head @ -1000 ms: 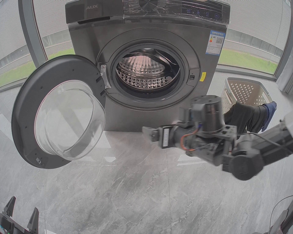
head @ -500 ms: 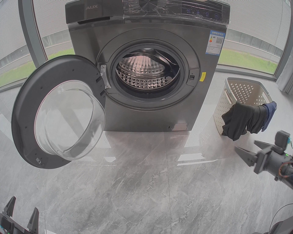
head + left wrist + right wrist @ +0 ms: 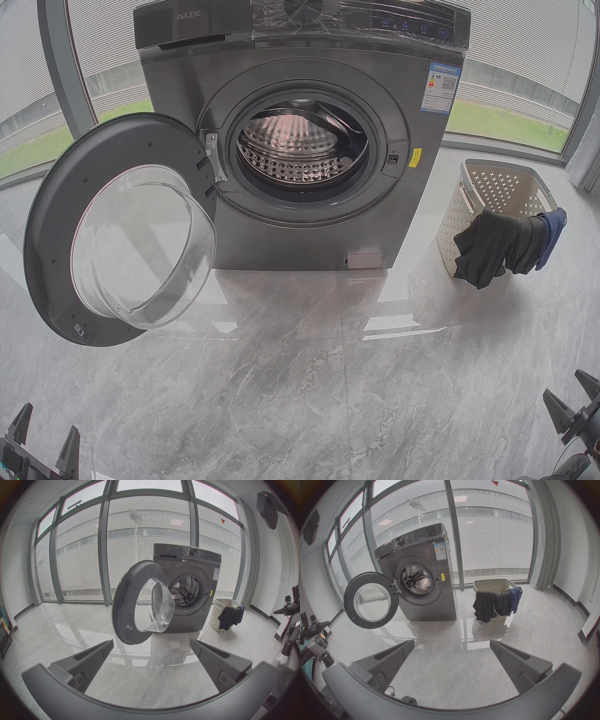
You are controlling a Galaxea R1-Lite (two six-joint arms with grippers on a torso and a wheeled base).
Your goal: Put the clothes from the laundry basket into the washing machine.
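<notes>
Grey washing machine (image 3: 187,81), door (image 3: 56,206) swung wide open; black and blue clothes (image 3: 500,244) draped over beige laundry basket (image 3: 451,232) rim, just beside.

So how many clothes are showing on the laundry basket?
2: a black garment draped over the rim of the basket, a blue garment beside it. More may lie hidden inside.
</notes>
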